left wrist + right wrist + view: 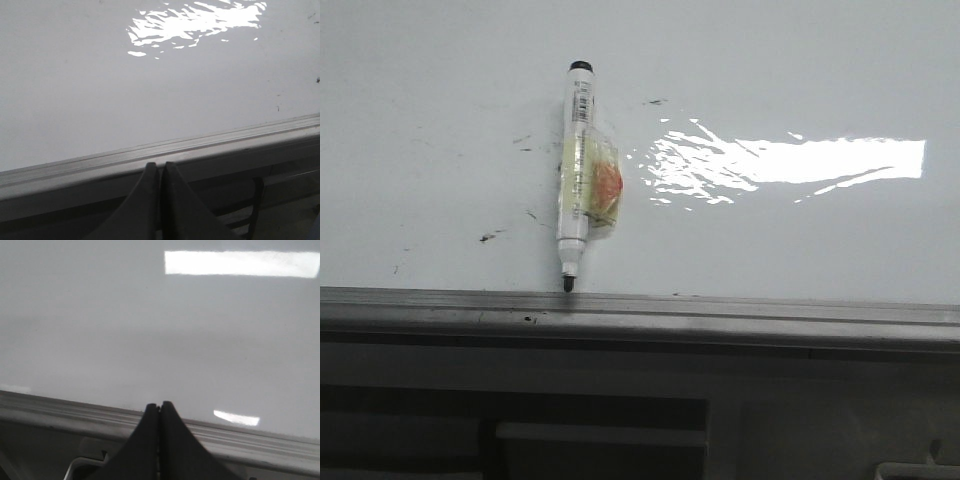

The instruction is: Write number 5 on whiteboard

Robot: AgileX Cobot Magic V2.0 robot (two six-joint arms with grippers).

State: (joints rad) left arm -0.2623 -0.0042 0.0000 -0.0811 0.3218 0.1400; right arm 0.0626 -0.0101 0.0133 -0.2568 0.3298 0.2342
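Lying on the whiteboard in the front view is a marker, and this is the thing that the coming move depends on. Its long axis runs almost straight away from the robot: the uncapped black tip points back toward the robot and touches, or nearly touches, the grey edge rail, while the black rear end is farther out on the board. A piece of clear tape with an orange spot is wrapped at the middle of the barrel. No number 5 is drawn yet; I see only small faint scuff marks near the marker. The left end effector has its two fingers pressed together with nothing between them, and it hovers just before the rail. The right end effector is also fully closed and empty, at the rail too. The marker does not appear in either wrist view, so I cannot tell exactly how far it is from each one. Because the marker lies left of the middle in the front view, I judge that the left arm is probably nearer. To take it, that end effector must first open, then come over the barrel with its fingers across the long axis.
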